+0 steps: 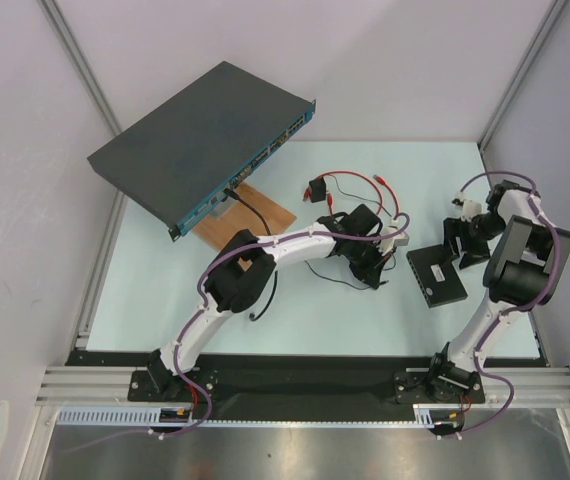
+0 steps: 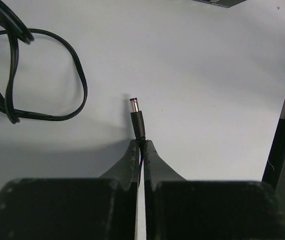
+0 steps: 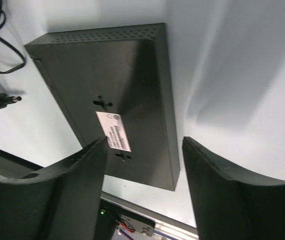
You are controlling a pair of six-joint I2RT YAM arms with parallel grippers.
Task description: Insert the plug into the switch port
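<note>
My left gripper [image 2: 141, 142] is shut on the plug [image 2: 138, 120], a small black barrel connector with a metal tip that sticks out past the fingertips, just above the table. From above, the left gripper [image 1: 385, 265] is just left of the small flat black switch box [image 1: 437, 276]. In the right wrist view the box [image 3: 132, 75] lies bottom up with its white label [image 3: 113, 131], and the plug's tip [image 3: 5, 101] is off its left edge. The port is not visible. My right gripper [image 3: 145, 142] is open over the box's right side, empty; from above it [image 1: 465, 252] is behind the box.
The thin red cable [image 1: 360, 180] loops behind the left gripper, next to a little black cube [image 1: 317, 190]. A black cable [image 2: 42, 75] coils on the table left of the plug. The large rack unit [image 1: 195, 140] stands at the back left over a wooden board [image 1: 265, 215].
</note>
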